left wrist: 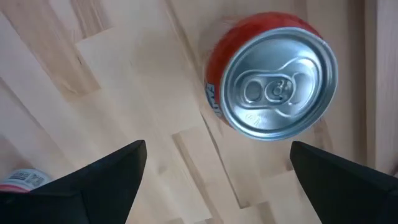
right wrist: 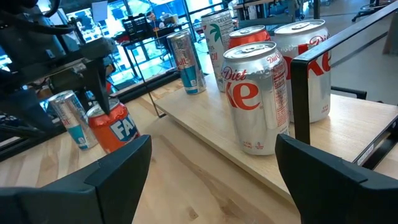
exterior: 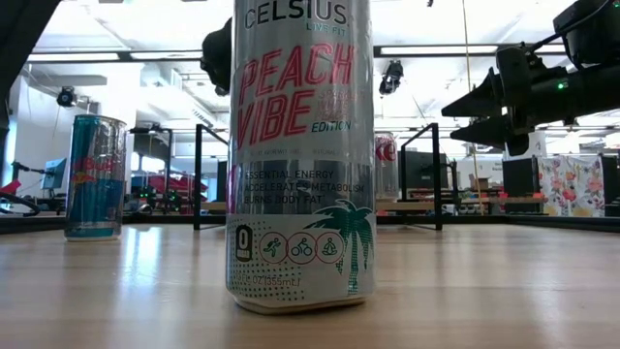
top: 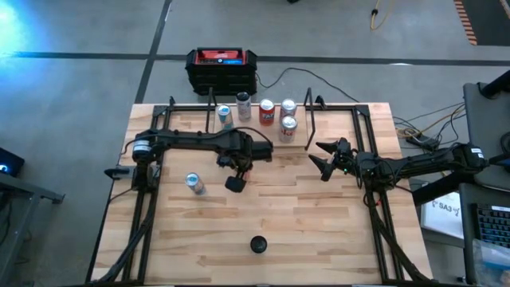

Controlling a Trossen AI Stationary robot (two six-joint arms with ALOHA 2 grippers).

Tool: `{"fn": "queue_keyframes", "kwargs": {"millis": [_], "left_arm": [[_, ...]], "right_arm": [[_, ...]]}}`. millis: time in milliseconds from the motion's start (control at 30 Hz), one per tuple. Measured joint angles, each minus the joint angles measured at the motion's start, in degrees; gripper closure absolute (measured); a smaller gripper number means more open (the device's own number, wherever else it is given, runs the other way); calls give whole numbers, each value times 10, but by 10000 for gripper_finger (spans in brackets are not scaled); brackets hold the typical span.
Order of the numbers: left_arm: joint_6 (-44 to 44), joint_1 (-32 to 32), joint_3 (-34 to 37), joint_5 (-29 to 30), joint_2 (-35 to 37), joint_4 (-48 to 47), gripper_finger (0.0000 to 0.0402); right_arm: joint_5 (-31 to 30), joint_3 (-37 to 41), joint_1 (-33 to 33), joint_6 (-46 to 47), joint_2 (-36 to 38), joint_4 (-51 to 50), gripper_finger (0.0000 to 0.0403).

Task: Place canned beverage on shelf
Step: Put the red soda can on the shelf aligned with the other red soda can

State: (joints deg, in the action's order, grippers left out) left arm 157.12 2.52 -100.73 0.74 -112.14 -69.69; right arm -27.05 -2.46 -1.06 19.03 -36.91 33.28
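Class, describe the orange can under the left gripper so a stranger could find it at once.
Start at the shelf along the table's far edge. Just in front of it, the left gripper hovers with open jaws over an upright orange Fanta can. Its neighbours are silver or blue.

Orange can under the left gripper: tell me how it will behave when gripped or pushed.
The orange can looks unopened, tab flat, so it is probably full and heavy for its size. Its smooth wall could slip when the open left gripper closes. Standing upright on the table, it should slide rather than tip; knocked over, it would roll.
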Motion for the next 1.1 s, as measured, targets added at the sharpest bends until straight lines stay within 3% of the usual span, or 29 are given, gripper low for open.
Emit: {"fn": "queue_keyframes", "kwargs": {"millis": [867, 1100], "left_arm": [[88, 44, 13, 17, -2, -24, 21], [103, 44, 45, 16, -2, -10, 21]], "right_arm": [[0, 0, 0, 0, 0, 0, 76], [0, 0, 0, 0, 0, 0, 76]]}}
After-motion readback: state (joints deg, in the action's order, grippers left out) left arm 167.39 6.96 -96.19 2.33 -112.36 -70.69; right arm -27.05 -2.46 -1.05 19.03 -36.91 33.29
